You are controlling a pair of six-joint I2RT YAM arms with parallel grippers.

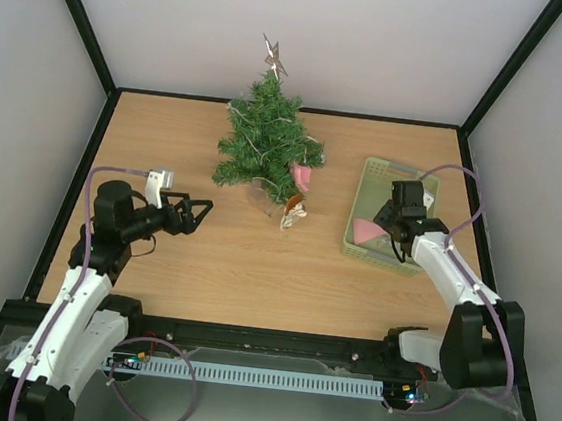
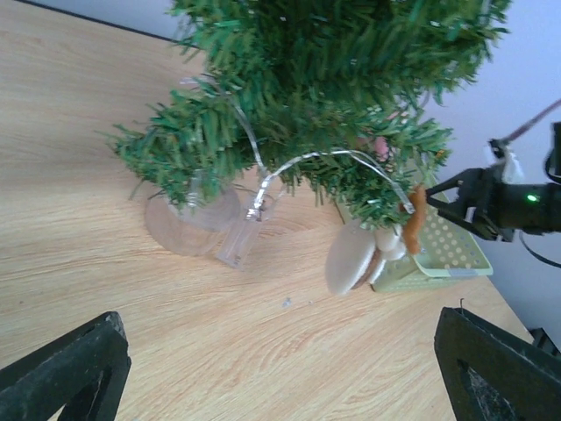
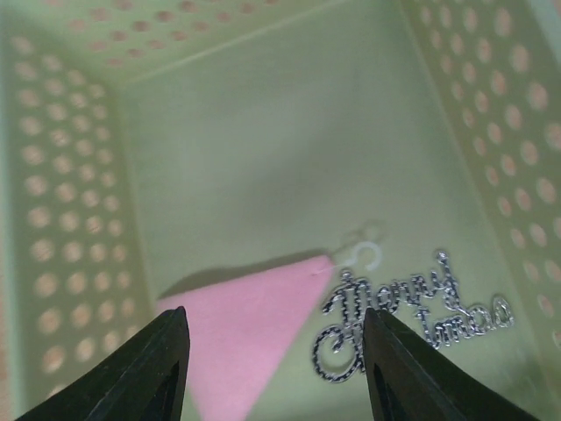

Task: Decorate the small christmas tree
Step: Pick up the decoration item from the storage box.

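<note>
Wooden table (image 1: 254, 278) with small christmas tree (image 1: 269, 134)

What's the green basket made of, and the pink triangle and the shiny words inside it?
Basket: looks like pale green plastic, matte, with rows of round holes in its walls. Pink triangle: probably felt or paper, flat and dull. Shiny words: silvery, glittery, maybe metal or plastic; can't tell which.

Tree (image 2: 333, 79) standing on table (image 2: 88, 132), filling upper frame; clear base (image 2: 188, 219) sitting under branches. Thin wire (image 2: 342, 158) looping across lower needles. Pale round ornament (image 2: 351, 259) hanging from low branch, overlapping green basket (image 2: 443, 254) behind. Right arm (image 2: 517, 202) hovering at basket. Left gripper (image 2: 280, 351) gaping wide, holding nothing.
</note>
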